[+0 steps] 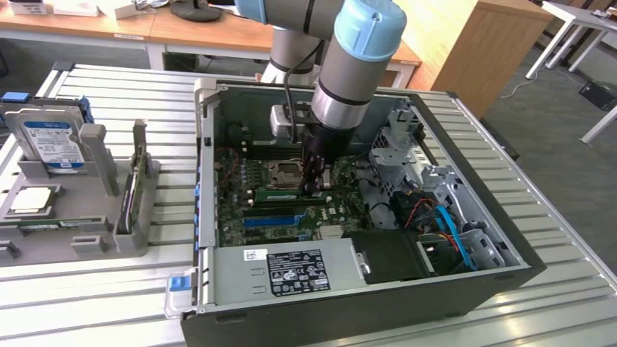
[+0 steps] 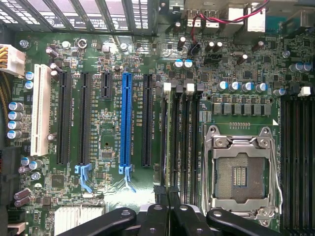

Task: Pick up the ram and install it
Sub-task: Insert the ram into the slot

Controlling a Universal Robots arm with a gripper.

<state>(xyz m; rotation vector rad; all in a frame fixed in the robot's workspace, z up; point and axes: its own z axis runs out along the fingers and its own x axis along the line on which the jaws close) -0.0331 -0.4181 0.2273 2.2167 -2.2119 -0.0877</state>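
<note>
The ram (image 1: 277,194) is a thin green stick lying along one of the black memory slots (image 2: 189,142) inside the open computer case, just beside the CPU socket (image 2: 241,172). In the wrist view the ram (image 2: 172,142) shows edge-on, running away from my fingertips. My gripper (image 1: 311,186) reaches straight down into the case at the stick's end nearest the socket. Its two black fingers (image 2: 158,194) are pressed close together on that end, so the gripper (image 2: 166,194) is shut on the ram. Whether the stick sits fully in the slot cannot be told.
The blue expansion slot (image 2: 126,123) and several black ones lie beside the memory slots. The silver power supply (image 1: 289,271) fills the case's near end, with drive cages and blue cables (image 1: 449,224) at the exterior view's right. A grey fixture (image 1: 68,238) at the left holds a hard drive (image 1: 53,141).
</note>
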